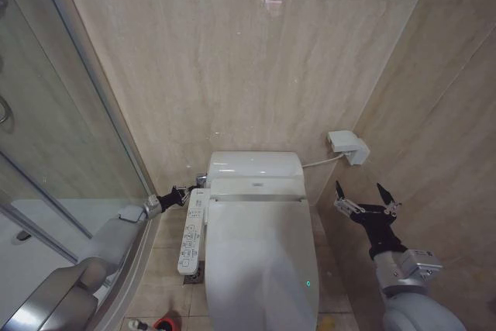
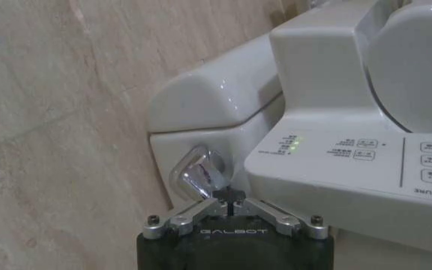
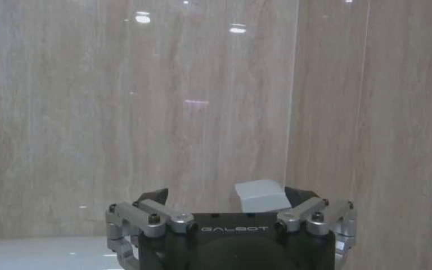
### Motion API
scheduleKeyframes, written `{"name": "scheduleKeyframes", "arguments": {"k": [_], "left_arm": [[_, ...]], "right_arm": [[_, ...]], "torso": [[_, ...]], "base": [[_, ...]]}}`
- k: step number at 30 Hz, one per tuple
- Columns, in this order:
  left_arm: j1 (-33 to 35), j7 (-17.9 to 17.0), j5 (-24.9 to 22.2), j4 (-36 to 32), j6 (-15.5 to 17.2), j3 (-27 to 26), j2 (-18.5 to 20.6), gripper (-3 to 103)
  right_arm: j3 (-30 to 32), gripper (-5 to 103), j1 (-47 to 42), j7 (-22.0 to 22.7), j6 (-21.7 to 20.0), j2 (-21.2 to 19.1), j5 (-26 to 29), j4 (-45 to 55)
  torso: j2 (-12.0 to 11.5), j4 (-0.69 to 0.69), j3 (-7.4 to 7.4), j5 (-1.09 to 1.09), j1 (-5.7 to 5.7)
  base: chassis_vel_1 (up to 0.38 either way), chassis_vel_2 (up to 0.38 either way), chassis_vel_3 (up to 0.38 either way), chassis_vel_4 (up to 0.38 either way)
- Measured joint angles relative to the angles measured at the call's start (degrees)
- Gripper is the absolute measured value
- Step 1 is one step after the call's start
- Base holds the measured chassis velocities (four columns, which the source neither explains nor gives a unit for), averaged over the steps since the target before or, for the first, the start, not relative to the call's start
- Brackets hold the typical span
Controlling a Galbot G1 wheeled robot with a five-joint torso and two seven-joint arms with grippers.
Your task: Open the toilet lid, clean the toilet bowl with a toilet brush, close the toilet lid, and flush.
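Against the far wall of pale veined stone tile stands the toilet, all smooth glossy white: a rounded cistern (image 1: 253, 165) at the back and, nearer, the toilet lid (image 1: 260, 257), a long oval plastic cover lying flat and closed over the toilet bowl, which is hidden beneath it. A small green light glows near the lid's near right edge. Along the toilet's left side runs a slim white control panel (image 1: 191, 238) with rows of small printed buttons; in the left wrist view green indicator lights shine on it. The left gripper (image 1: 193, 188) reaches to the far left corner of the cistern, its black fingers drawn narrow with tips together right at the polished chrome flush lever (image 2: 199, 177), a bent, shiny metal piece on the cistern's side; whether they actually press it I cannot tell. The right gripper (image 1: 364, 198) hangs in the air to the right of the toilet, well apart from it, its two dark fingers spread wide with nothing between them. Beyond it a boxy white wall fitting (image 1: 348, 146) sits on the tile, with a cable running to the toilet. On the floor at the near left, a small round red holder cup (image 1: 166, 322) peeks in at the edge, beside the curved glass shower screen (image 1: 70, 137).
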Motion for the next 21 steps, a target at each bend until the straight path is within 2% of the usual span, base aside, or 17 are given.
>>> {"name": "scheduleKeyframes", "arguments": {"k": [21], "left_arm": [[0.2, 0.1, 0.3, -0.3, -0.2, -0.7, 0.1, 0]], "right_arm": [[0.0, 100, 0.0, 0.0, 0.0, 0.0, 0.0, 0.0]], "torso": [[0.0, 0.0, 0.0, 0.0, 0.0]], "base": [[0.0, 0.0, 0.0, 0.0]]}}
